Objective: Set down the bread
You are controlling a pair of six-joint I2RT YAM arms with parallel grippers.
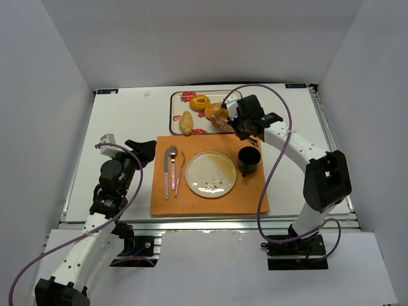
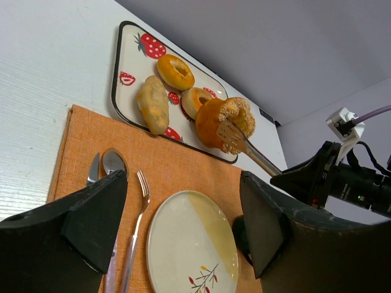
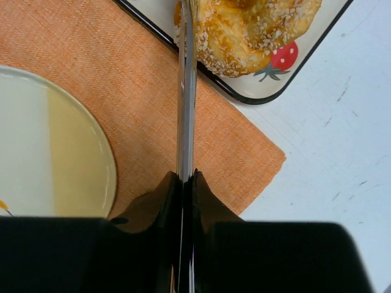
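The right end effector [image 1: 241, 125] is pressed together on a pair of slotted metal tongs [image 2: 243, 145]; in the right wrist view its fingers [image 3: 208, 201] pinch the thin arms edge-on. One head of the tongs lies against the orange underside of the bread [image 2: 225, 119], a knobbly ring with a pale sugary crust. The bread is tilted up between the tongs' heads over the near right corner of the strawberry-patterned tray [image 1: 172, 115]. Whether its far edge touches the tray I cannot tell.

Also on the tray are an orange donut ring [image 2: 176, 72], a second donut [image 2: 193, 100] just beside the bread, and an oval tan roll [image 2: 153, 104].

Nearer the arms, an orange placemat [image 1: 255, 197] lies on the white surface [image 1: 121, 121]. It carries a pale plate [image 1: 210, 173], a black cup [image 1: 248, 159] on the plate's right, and a knife [image 1: 167, 175], spoon [image 1: 172, 153] and fork [image 1: 180, 172] on its left.

The left end effector [image 1: 143, 150] is spread wide, holds nothing, and hangs at the placemat's left edge.
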